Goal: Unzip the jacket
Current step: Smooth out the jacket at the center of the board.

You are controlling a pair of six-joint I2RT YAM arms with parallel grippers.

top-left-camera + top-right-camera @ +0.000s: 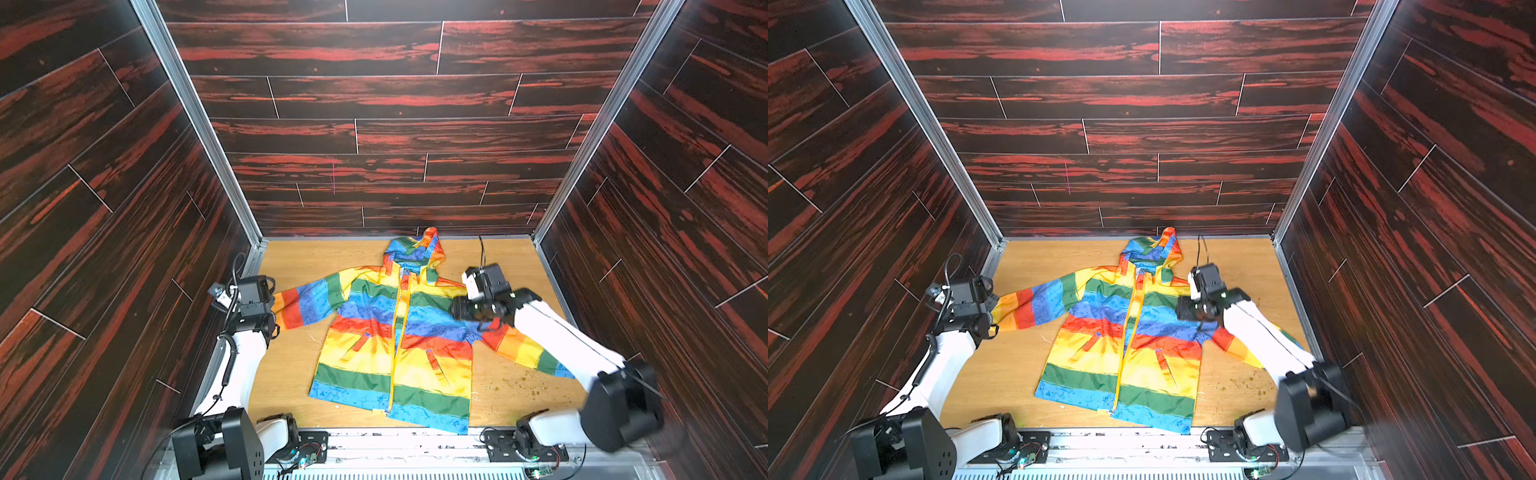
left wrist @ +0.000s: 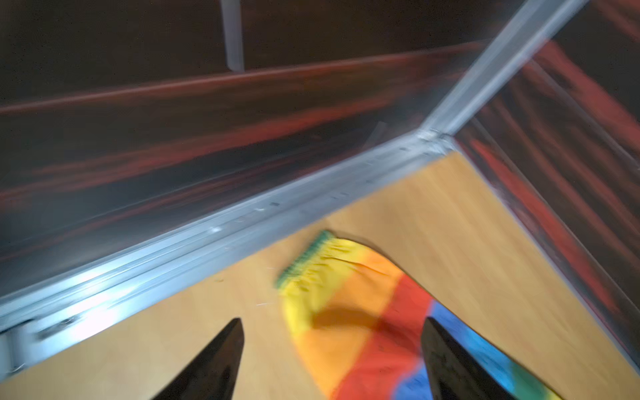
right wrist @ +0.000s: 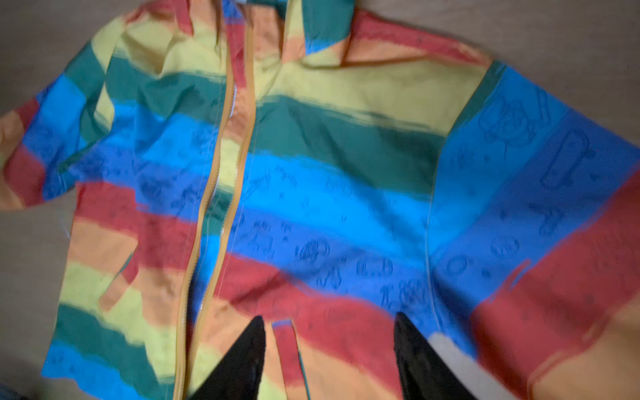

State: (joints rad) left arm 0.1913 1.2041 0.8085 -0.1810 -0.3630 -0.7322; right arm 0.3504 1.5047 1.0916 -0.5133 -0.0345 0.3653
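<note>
Right wrist view: zipper (image 3: 195,256) looks parted almost full length, jacket (image 1: 374,332) flat on table (image 1: 291,257), my left gripper (image 2: 332,319) and right gripper (image 3: 328,315) both agape, empty; bottom bit may remain.

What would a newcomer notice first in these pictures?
The rainbow-striped jacket lies flat on the wooden table, hood toward the rear. Dark red wood-patterned walls stand on three sides. The left gripper is open near one sleeve cuff, the right gripper open above the jacket's other side.
</note>
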